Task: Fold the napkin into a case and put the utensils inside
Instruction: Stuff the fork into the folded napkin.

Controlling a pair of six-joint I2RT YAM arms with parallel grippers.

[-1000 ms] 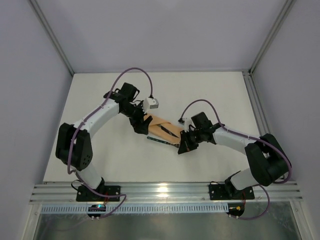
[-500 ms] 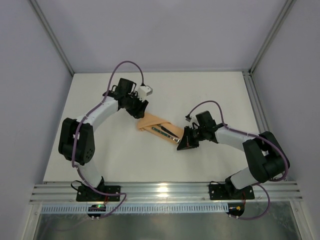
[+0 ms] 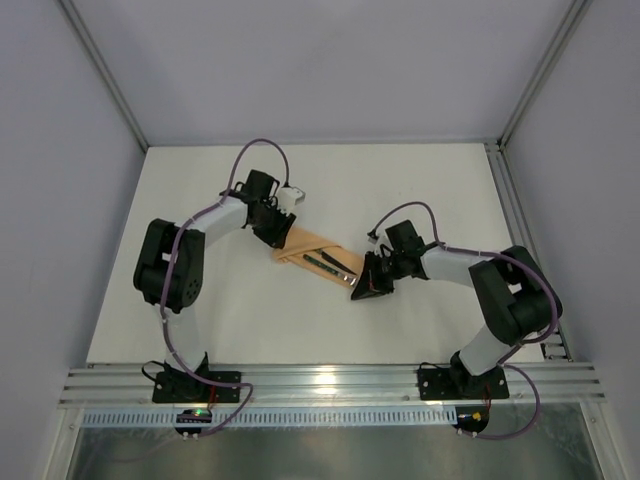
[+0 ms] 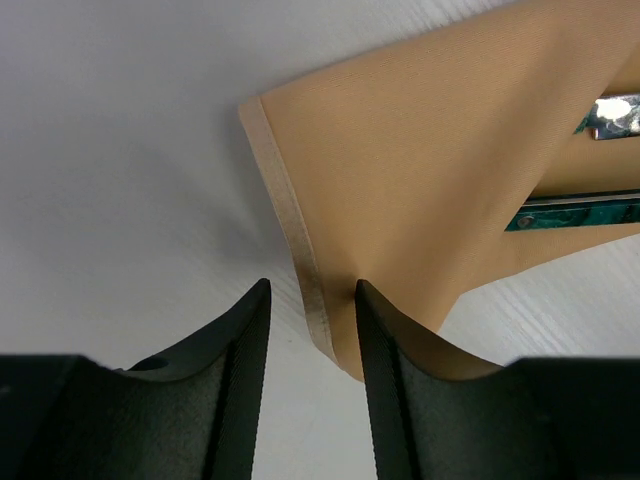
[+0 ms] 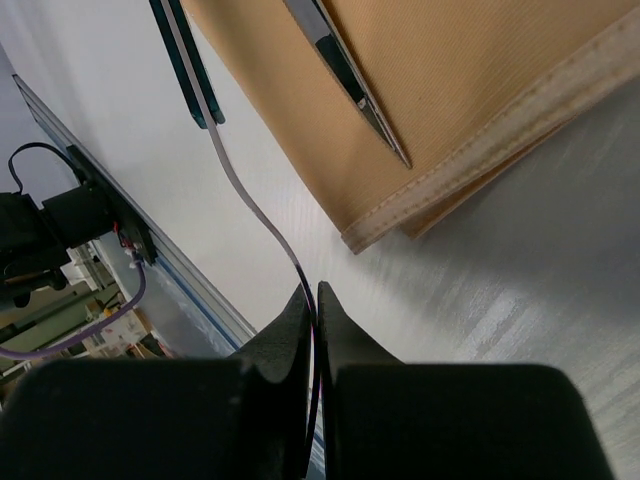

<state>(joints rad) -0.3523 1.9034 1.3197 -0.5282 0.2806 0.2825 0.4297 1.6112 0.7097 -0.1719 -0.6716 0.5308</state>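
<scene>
A white table boxed in by grey walls holds the napkin, folded into a long peach strip that lies slantwise between the two arms. The knife rests on top of it, blade toward the right arm.

The cloth looks light, limp and thin. It will likely sag and drag rather than lift flat, so the stitched hem at a corner is the firmest place to take it. The left claw stands there half open, a finger on either side of the hem at the near-left corner, not yet pinching.

The right claw is clenched and seems to be nipping the thin metal end of the fork, whose green handle reaches past the cloth's edge. Metal that slim and smooth could easily twist in the grip.

A second ago the left claw was spread wide over the napkin's left end; it has since backed off to the corner and narrowed. The fork lay along the near edge then and has now swung up across the cloth.
</scene>
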